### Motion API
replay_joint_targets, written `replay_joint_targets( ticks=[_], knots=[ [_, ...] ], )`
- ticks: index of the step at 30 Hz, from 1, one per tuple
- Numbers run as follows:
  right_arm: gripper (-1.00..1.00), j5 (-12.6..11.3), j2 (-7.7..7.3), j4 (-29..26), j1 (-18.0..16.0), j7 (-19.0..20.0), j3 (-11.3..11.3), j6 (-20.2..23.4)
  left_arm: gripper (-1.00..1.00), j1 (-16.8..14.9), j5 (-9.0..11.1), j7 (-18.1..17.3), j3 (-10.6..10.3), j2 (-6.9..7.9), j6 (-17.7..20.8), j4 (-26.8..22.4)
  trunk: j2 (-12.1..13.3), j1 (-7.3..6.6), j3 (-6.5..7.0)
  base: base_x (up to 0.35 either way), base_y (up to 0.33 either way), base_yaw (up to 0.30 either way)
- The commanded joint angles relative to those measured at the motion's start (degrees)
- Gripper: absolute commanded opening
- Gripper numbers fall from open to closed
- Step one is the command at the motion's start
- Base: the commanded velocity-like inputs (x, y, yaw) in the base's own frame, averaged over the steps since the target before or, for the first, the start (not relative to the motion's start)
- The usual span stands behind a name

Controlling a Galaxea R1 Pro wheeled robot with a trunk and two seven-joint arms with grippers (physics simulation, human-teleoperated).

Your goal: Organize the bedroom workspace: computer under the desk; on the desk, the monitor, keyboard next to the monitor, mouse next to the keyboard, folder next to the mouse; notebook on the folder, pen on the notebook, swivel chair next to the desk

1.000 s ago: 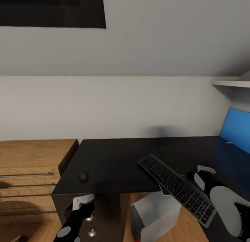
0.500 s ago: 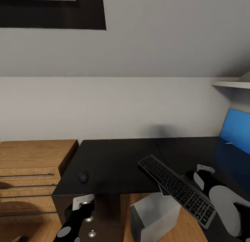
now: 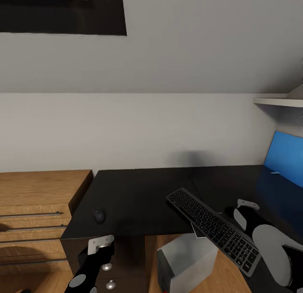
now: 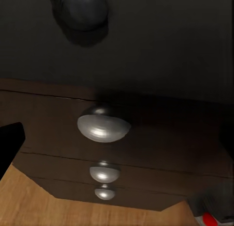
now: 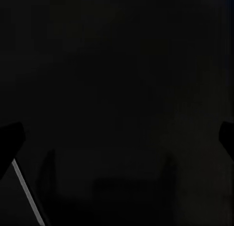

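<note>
The slim black keyboard (image 3: pixel 213 230) lies slanted across the inner corner of the black desk (image 3: pixel 139 192), its middle over the gap. Below it stands the silver-grey computer (image 3: pixel 185 263). The small black mouse (image 3: pixel 99 216) sits near the desk's front left corner and also appears in the left wrist view as the mouse (image 4: pixel 80 9). My right gripper (image 3: pixel 240 215) is at the keyboard's far edge, open, with its fingers (image 5: pixel 9 138) wide apart over a dark surface. My left gripper (image 3: pixel 101 253) hangs open in front of the drawer knobs (image 4: pixel 103 127). A thin white pen (image 3: pixel 275 172) lies far right.
A light wooden drawer chest (image 3: pixel 38 200) adjoins the desk's left end. A blue wall panel (image 3: pixel 286 158) and a white shelf (image 3: pixel 277 101) are at the right. The sloped grey wall rises behind the desk, with a dark skylight frame (image 3: pixel 63 15) above.
The whole picture has slid slightly left, so the camera has turned a little. Both arms, the keyboard and the mouse keep their places.
</note>
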Motion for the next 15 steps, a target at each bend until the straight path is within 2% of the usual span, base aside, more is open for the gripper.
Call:
replay_joint_targets(
  ticks=[1, 6, 15],
  knots=[
    [1.0, 0.14, 0.03, -0.07, -0.03, -0.08, -0.16, 0.34, 1.0, -0.01, 0.59, 0.47, -0.08, 0.02, 0.14, -0.09, -0.03, 0.02, -0.05, 0.161, 0.162, -0.192],
    [1.0, 0.13, 0.1, -0.04, -0.03, -0.09, -0.12, 0.37, 1.0, -0.01, 0.59, 0.47, -0.08, 0.02, 0.13, -0.09, -0.03, 0.02, -0.05, 0.13, 0.12, -0.107],
    [1.0, 0.18, 0.52, -0.16, -0.03, -0.16, -0.16, 0.34, 1.0, -0.01, 0.59, 0.47, -0.08, 0.02, 0.2, -0.17, -0.03, 0.02, -0.05, 0.023, 0.021, -0.017]
  ],
)
